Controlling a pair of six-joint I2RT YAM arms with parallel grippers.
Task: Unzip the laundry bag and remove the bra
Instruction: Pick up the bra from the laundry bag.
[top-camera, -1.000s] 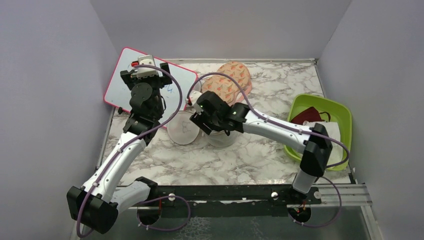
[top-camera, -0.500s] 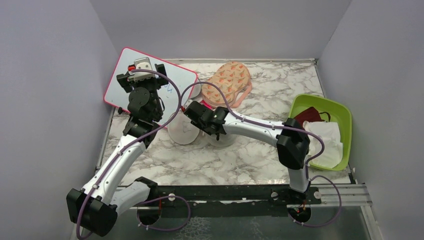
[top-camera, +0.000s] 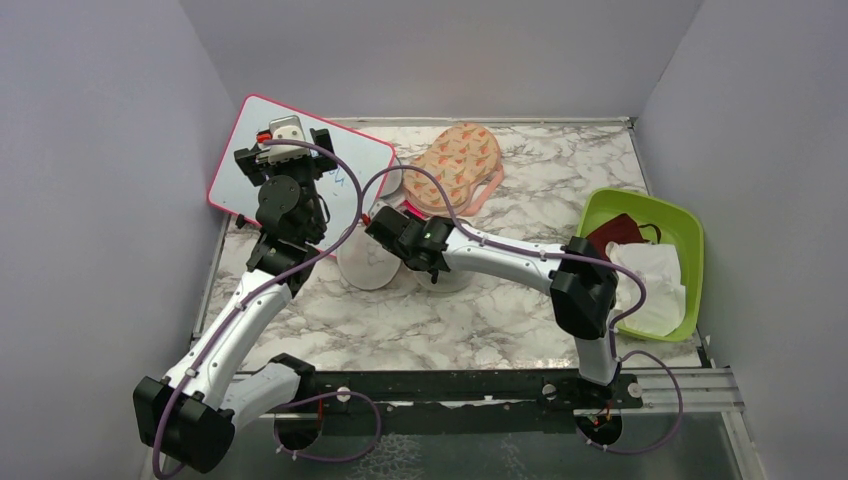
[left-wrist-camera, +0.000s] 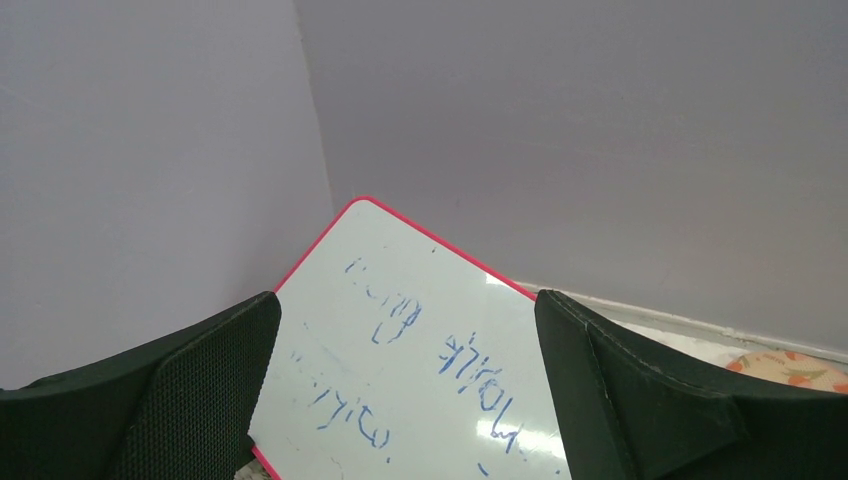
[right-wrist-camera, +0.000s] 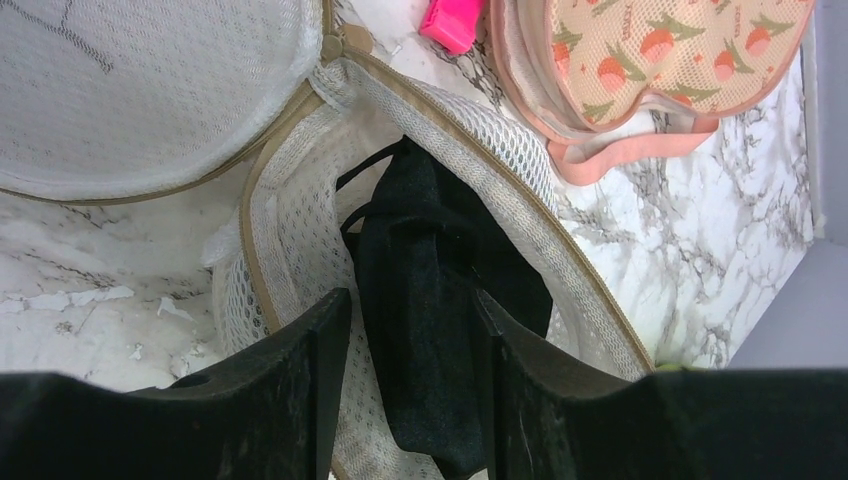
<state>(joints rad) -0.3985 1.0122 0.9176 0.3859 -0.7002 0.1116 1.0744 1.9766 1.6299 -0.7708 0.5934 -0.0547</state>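
The laundry bag (right-wrist-camera: 290, 220) is a round white mesh pod with a tan zip rim, standing open. Its flat lid (right-wrist-camera: 150, 90) is folded back to the left, and also shows in the top view (top-camera: 362, 264). A black fabric piece with thin straps (right-wrist-camera: 420, 250) lies inside the pod. No orange-brown bra shows. My right gripper (right-wrist-camera: 410, 300) reaches down into the pod, jaws apart, straddling the black fabric with a gap at the left finger. In the top view it (top-camera: 418, 262) hides most of the pod. My left gripper (top-camera: 283, 140) is raised, wide open and empty, facing the whiteboard.
A pink-edged whiteboard (left-wrist-camera: 400, 350) leans in the back left corner. A peach printed case (top-camera: 460, 165) lies behind the pod, with a small pink object (right-wrist-camera: 452, 22) beside it. A green bin (top-camera: 680, 225) at right holds a dark red cloth (top-camera: 615, 230) and white cloth (top-camera: 655, 275).
My right arm has shifted and its gripper has moved down into the open pod. The left gripper shifted slightly, then held still.
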